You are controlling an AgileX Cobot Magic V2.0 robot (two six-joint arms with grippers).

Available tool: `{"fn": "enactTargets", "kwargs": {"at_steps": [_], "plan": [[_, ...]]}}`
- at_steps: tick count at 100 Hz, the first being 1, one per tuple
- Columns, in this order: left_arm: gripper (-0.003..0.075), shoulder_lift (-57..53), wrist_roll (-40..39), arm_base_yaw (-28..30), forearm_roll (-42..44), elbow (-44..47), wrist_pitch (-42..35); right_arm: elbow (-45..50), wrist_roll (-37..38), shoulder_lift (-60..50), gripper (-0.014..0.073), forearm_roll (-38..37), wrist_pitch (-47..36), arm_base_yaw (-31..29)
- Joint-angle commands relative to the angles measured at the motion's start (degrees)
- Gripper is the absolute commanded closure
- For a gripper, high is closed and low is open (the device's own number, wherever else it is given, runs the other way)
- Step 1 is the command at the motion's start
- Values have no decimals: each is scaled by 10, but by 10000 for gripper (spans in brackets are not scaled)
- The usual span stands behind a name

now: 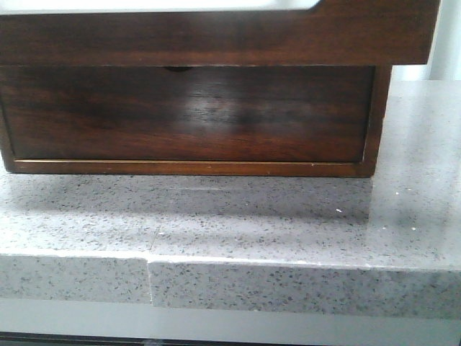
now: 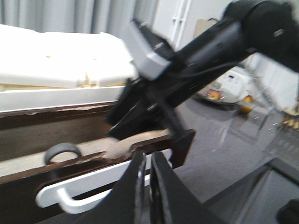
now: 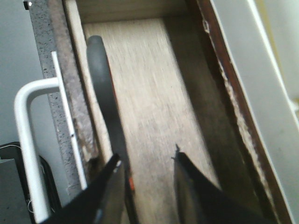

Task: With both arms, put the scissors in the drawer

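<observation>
The scissors (image 3: 105, 93) lie in an open drawer (image 3: 154, 84) with a pale wooden floor, along the wall that carries a white handle (image 3: 25, 140). Their grey handle shows, with an orange spot near my fingertip. My right gripper (image 3: 147, 163) is open above the drawer floor, its one finger right beside the scissors, nothing held. In the left wrist view a grey loop of the scissors (image 2: 63, 146) shows over the drawer's edge (image 2: 18, 196), under my right arm (image 2: 210, 42). My left gripper (image 2: 145, 161) is shut and empty, in front of the white handle (image 2: 70, 198). Neither gripper shows in the front view.
The front view shows a dark brown drawer front (image 1: 187, 115) with a half-round cutout, closed flush in its cabinet, under a wider brown band (image 1: 216, 36). The cabinet stands on a speckled grey counter (image 1: 288, 216). A white cushion (image 2: 56, 56) lies on top of the cabinet.
</observation>
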Motion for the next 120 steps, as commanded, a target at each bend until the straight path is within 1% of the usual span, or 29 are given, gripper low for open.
{"fn": "enactTargets", "kwargs": {"at_steps": [1, 2, 3, 9, 21, 28, 38, 48, 60, 66, 75, 80, 87, 95, 108, 120], "plan": [[740, 8, 0, -5, 23, -16, -37, -17, 14, -54, 635, 0, 8, -1], [740, 8, -2, -5, 31, -16, -37, -17, 14, -56, 664, 5, 10, -1], [740, 8, -3, -5, 35, -16, -37, -17, 16, -61, 668, 7, 11, -1], [740, 3, -6, -5, 68, -16, -42, -15, 17, -84, 636, 23, 20, 0], [740, -20, -8, -5, 94, 0, -72, 21, 17, -150, 638, 46, 7, 2], [740, -35, -8, -4, 104, 14, -79, 63, 17, -198, 638, 46, -8, 2], [740, -57, -8, -4, 108, 38, -76, 150, 20, -285, 638, 36, -51, 2], [740, -73, -8, -4, 111, 66, -75, 251, 28, -375, 638, 27, -126, 2], [740, -78, -8, -4, 112, 98, -82, 380, 28, -487, 638, -8, -215, 2], [740, -78, -8, -4, 116, 109, -87, 440, 28, -540, 638, -37, -242, 2], [740, -79, -8, -4, 130, 123, -103, 505, 33, -605, 638, -47, -271, 1], [740, -79, -8, -4, 136, 131, -120, 541, 50, -636, 638, -48, -295, 0], [740, -79, -8, -4, 141, 144, -145, 578, 85, -675, 638, -62, -325, -7], [740, -79, -8, -4, 141, 155, -154, 606, 88, -708, 638, -66, -347, -12], [740, -79, -8, -4, 139, 160, -152, 626, 88, -742, 638, -66, -346, -12], [740, -79, -8, -4, 134, 160, -152, 626, 88, -743, 638, -66, -347, -12]]}}
